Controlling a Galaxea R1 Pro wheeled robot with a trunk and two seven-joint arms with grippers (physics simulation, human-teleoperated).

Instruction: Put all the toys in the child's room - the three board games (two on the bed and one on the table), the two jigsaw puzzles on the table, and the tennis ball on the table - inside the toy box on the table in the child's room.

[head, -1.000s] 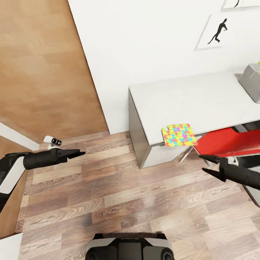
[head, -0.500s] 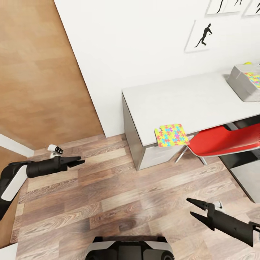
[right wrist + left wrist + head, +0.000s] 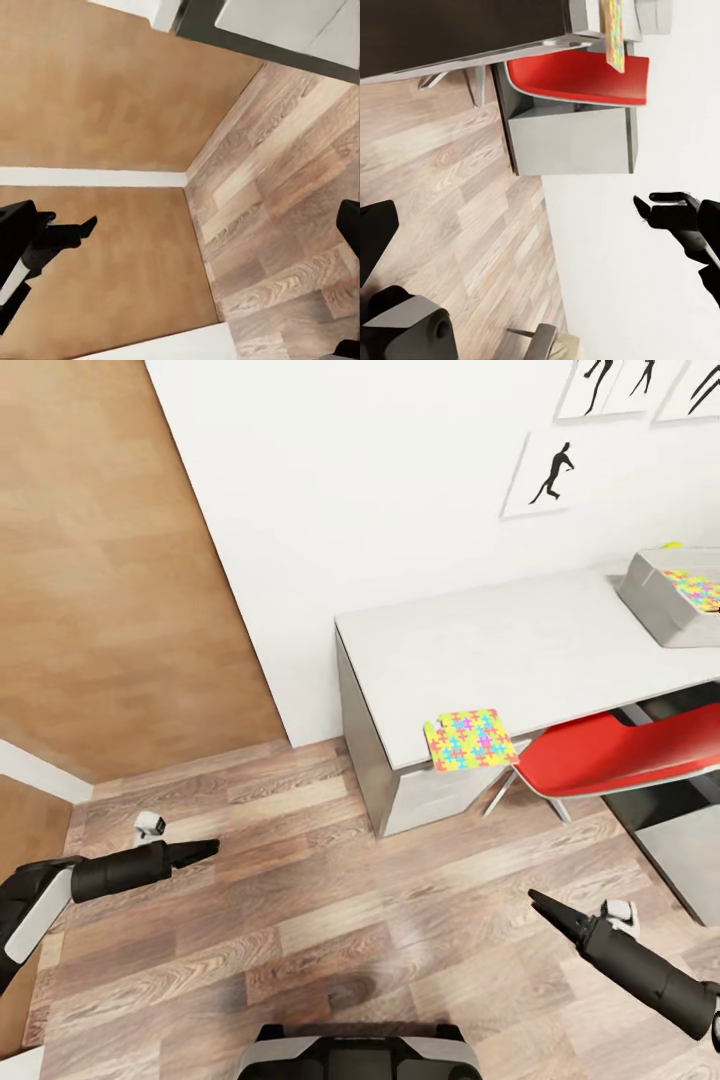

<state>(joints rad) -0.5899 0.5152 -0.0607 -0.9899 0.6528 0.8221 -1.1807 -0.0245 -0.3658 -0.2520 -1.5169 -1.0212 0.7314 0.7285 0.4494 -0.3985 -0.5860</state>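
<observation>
Wood-plank flooring (image 3: 330, 900) and a white wall are seen. The left gripper (image 3: 205, 849) hangs low with jaws wide open. A flat puzzle-patterned square board (image 3: 470, 739) overhangs the pale grey bench (image 3: 500, 650) edge, beside a red moulded chair (image 3: 620, 752). The light grey plastic bin (image 3: 668, 598) sits farther right. The right gripper (image 3: 545, 909) is well apart, jaws wide open.

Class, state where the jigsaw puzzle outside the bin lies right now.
In the head view, the jigsaw puzzle lies on the table's front edge, overhanging it, just left of the red chair.
</observation>
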